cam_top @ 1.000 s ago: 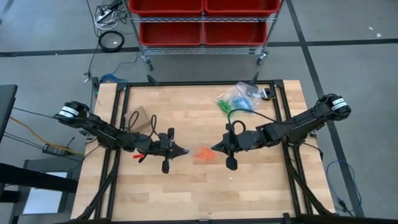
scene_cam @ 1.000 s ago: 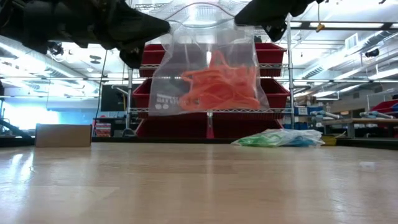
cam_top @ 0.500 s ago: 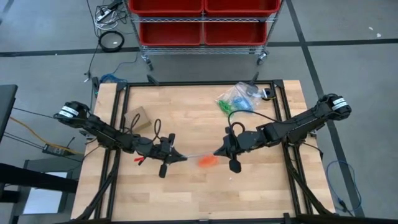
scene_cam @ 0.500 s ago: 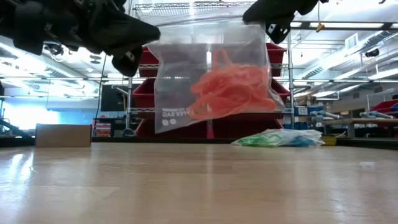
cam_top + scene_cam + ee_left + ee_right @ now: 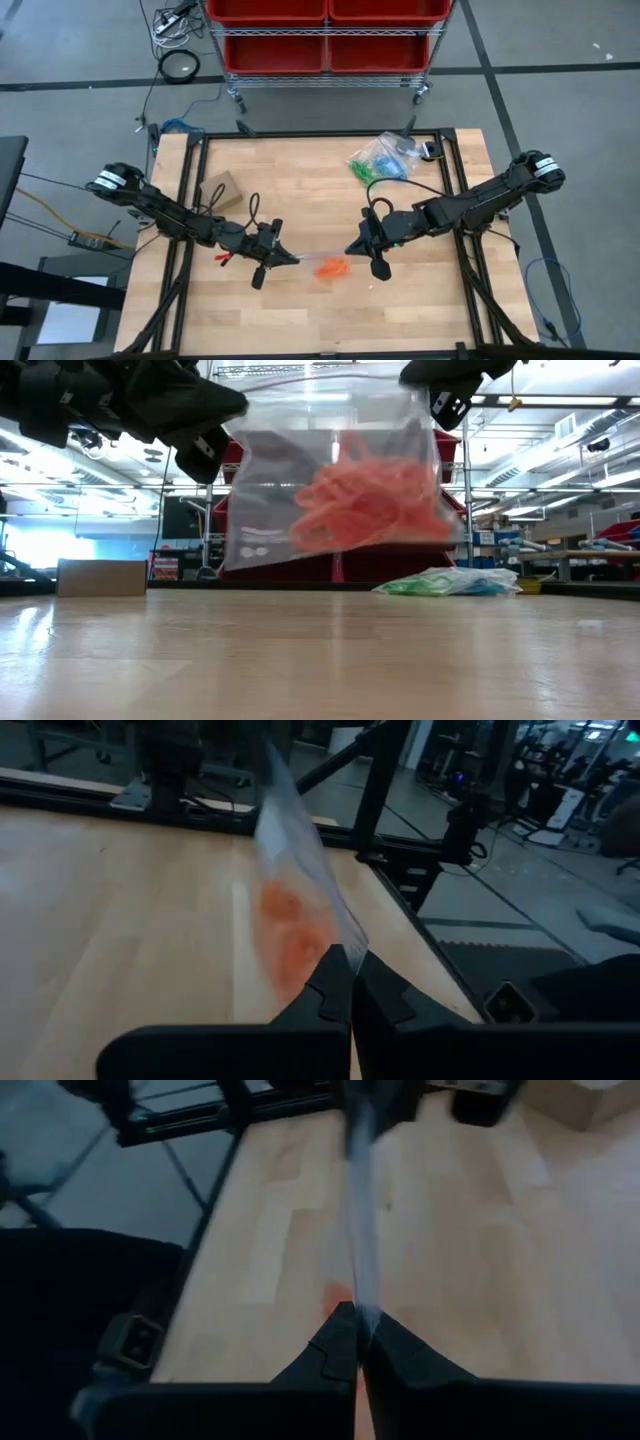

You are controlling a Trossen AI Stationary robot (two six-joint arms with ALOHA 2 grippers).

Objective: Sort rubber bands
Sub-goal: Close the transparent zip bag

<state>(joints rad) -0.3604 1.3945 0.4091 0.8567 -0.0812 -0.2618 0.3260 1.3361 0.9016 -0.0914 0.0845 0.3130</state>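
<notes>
The left claw is clenched on one top corner of a clear bag that hangs above the desk, its fingers pinching the plastic edge; inside the bag, between the two claws, sits a clump of orange rubber bands; the right claw is clenched on the opposite top corner, so the bag stretches taut from one claw to the other. Beyond the right claw, toward the desk's far corner, lies a second bag holding green and blue bands.
</notes>
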